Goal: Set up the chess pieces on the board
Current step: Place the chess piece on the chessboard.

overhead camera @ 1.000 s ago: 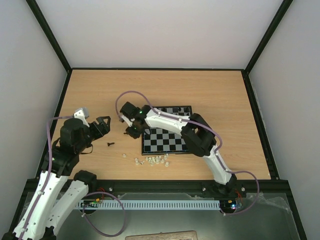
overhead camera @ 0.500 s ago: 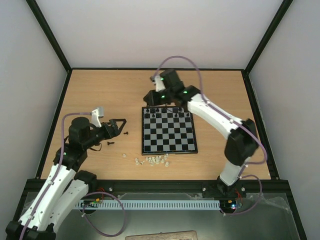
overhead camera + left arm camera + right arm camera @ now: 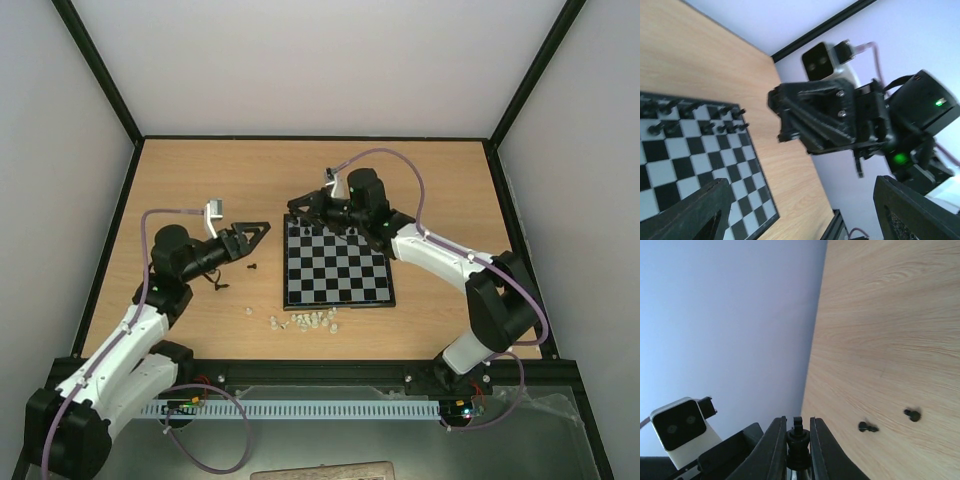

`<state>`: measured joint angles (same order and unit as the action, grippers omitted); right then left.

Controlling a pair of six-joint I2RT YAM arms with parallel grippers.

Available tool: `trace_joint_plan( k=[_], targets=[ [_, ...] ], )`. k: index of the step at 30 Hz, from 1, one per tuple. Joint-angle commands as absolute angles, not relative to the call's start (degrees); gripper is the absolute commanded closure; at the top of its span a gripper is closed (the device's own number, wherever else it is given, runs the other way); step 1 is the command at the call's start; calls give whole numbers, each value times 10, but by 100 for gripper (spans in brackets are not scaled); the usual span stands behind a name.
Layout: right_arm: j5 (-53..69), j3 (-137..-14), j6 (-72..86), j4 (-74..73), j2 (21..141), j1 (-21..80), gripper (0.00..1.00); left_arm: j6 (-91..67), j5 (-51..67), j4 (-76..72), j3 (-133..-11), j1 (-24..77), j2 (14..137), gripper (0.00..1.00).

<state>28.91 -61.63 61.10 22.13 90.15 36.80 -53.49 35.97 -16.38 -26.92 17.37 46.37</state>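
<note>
The board lies mid-table, and black chess pieces line its far rows; they also show in the left wrist view. My right gripper hovers at the board's far left corner, shut on a black chess piece that stands between its fingers. Two loose black pieces lie on the wood left of the board; the right wrist view shows them too. My left gripper is open and empty, just left of the board, above the nearer loose piece.
Several whitish chessmen lie scattered along the board's near left corner. The two grippers are close together over the board's far left corner, and the right gripper fills the left wrist view. Black frame rails border the table.
The right arm swung from the board's left edge to its far side, then dipped toward the far left corner, still gripping the piece. The left arm reached right toward the board.
</note>
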Motion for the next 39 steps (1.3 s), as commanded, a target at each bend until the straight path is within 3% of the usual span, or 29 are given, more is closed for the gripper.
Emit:
trace_joint_plan(
  k=[1, 13, 22, 27, 39],
  targets=[
    [297, -597, 703, 357, 900, 378, 99, -576, 374, -283, -279, 184, 482, 20],
    [294, -630, 749, 413, 962, 417, 99, -592, 372, -334, -276, 203, 548, 22],
    [292, -632, 752, 417, 971, 424, 99, -584, 363, -325, -276, 204, 551, 39],
    [296, -632, 754, 421, 974, 424, 99, -580, 357, -323, -276, 204, 557, 43],
    [303, -619, 758, 430, 973, 424, 99, -578, 345, -326, -276, 203, 571, 44]
  ],
)
